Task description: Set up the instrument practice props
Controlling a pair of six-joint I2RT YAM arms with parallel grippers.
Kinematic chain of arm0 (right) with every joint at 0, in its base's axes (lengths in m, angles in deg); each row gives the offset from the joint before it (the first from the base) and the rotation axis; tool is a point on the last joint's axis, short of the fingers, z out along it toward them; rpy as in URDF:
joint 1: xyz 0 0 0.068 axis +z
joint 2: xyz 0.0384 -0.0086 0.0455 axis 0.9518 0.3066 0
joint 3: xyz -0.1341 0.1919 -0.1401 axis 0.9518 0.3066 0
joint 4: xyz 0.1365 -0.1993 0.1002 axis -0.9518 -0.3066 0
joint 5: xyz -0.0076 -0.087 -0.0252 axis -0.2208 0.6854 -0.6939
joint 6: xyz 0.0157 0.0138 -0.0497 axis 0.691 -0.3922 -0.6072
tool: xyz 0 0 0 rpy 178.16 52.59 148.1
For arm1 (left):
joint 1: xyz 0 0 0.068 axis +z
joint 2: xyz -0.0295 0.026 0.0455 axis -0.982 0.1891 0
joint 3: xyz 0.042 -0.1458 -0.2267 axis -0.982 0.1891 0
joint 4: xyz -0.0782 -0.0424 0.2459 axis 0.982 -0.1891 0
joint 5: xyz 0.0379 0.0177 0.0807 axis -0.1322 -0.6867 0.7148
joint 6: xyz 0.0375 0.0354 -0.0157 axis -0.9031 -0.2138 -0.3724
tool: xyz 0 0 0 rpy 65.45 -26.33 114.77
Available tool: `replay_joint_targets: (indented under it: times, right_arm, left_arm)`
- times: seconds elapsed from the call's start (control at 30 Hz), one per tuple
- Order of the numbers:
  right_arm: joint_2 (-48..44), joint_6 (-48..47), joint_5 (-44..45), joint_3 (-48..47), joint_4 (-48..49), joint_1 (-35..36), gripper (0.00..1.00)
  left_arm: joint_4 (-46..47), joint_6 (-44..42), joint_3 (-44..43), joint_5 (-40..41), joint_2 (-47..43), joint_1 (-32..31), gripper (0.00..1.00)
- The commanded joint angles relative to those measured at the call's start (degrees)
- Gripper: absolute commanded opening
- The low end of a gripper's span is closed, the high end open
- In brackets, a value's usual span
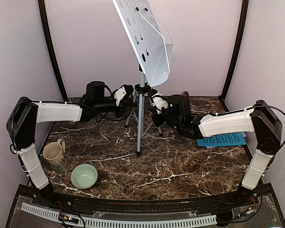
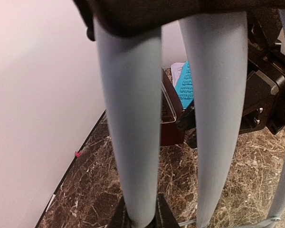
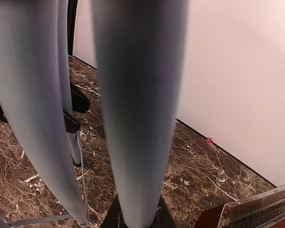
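Note:
The silver tripod music stand [image 1: 141,118] stands mid-table, its white perforated desk [image 1: 147,38] tilted at the top. My left gripper [image 1: 125,95] is shut on a rear leg [image 2: 133,118], which sits between its dark fingertips [image 2: 118,219]. My right gripper [image 1: 156,102] is shut on another leg [image 3: 142,118]. The dark-red metronome [image 1: 185,94] is behind the right arm; it also shows in the left wrist view [image 2: 171,124] and the right wrist view [image 3: 256,213]. The blue page [image 1: 223,139] lies flat at the right. A pale page edge [image 2: 176,71] peeks out beside it.
A beige mug [image 1: 54,154] and a pale green bowl [image 1: 84,175] sit at the front left. The booth walls close in the back and both sides. The stand's front leg [image 1: 139,142] reaches toward the table's middle.

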Motion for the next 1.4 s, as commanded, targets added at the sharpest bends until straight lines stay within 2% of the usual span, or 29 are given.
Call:
replay_joint_targets:
  times: [0.0, 0.27, 0.47, 0.73, 1.13, 1.37]
  right_arm:
    - [-3.5, -1.9, 10.6, 2.2, -1.2, -5.1, 0.00]
    - [-1.9, -2.5, 9.0, 1.5, 0.3, -8.0, 0.00]
    - [-0.3, -2.2, 6.1, -1.1, -0.7, -8.2, 0.00]
    - [1.7, -0.2, 0.2, -4.2, -3.3, -6.8, 0.00]
    - [3.5, 0.6, -0.5, -7.9, -5.3, -5.4, 0.06]
    - [3.1, 0.7, -1.3, -8.6, -6.3, -5.2, 0.13]
  left_arm:
    - [1.1, -8.8, -3.6, 8.9, 0.4, 7.0, 0.00]
    - [-0.2, -13.4, -7.4, 8.9, 4.2, 7.9, 0.00]
    - [0.3, -13.8, -9.9, 8.4, 7.8, 8.6, 0.00]
    - [3.2, -11.7, -7.5, 6.6, 10.2, 8.6, 0.03]
    - [2.4, -12.6, -8.5, 5.4, 11.9, 8.5, 0.05]
    - [1.8, -13.4, -8.1, 5.2, 11.7, 7.8, 0.17]
